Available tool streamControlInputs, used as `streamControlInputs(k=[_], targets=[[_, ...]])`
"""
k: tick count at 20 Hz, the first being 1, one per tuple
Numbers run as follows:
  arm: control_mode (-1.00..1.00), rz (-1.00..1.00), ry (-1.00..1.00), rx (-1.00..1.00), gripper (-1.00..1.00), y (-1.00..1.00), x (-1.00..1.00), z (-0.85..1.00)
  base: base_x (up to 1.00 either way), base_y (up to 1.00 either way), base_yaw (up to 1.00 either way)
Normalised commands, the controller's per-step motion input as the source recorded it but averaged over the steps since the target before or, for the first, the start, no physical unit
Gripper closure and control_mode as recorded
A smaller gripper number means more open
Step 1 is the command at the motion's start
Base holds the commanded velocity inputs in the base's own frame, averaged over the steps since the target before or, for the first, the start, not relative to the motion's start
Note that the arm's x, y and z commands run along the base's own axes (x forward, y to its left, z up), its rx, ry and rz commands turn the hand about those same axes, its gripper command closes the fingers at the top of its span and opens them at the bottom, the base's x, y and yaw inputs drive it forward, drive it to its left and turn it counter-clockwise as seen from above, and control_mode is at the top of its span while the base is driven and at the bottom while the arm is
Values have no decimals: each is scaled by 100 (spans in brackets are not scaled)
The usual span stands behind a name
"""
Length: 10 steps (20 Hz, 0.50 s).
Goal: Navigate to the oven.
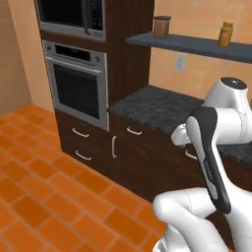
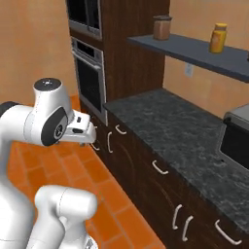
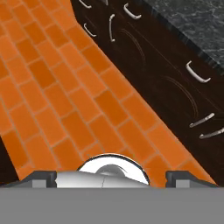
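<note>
The stainless wall oven (image 1: 78, 84) was observed at ten o'clock, door closed, window dark. The gripper (image 3: 111, 176) spread was wide, nothing held.

Even, bright, flat rendered light with no clear source. The orange tile floor (image 1: 44, 197) glows evenly, dark cabinets (image 3: 175, 78) swallow detail at upper right, and edges look soft, slightly blurred.

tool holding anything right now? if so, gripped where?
Nothing held. In the hand view the tool points down at bare orange floor tiles, its tips wide apart with nothing between them.
</note>
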Motion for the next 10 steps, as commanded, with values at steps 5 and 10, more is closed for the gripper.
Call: streamControlInputs(k=[5, 10], targets=[[100, 0, 0, 0, -100, 0, 0, 0, 100, 90, -44], [100, 0, 0, 0, -100, 0, 0, 0, 100, 100, -44]])
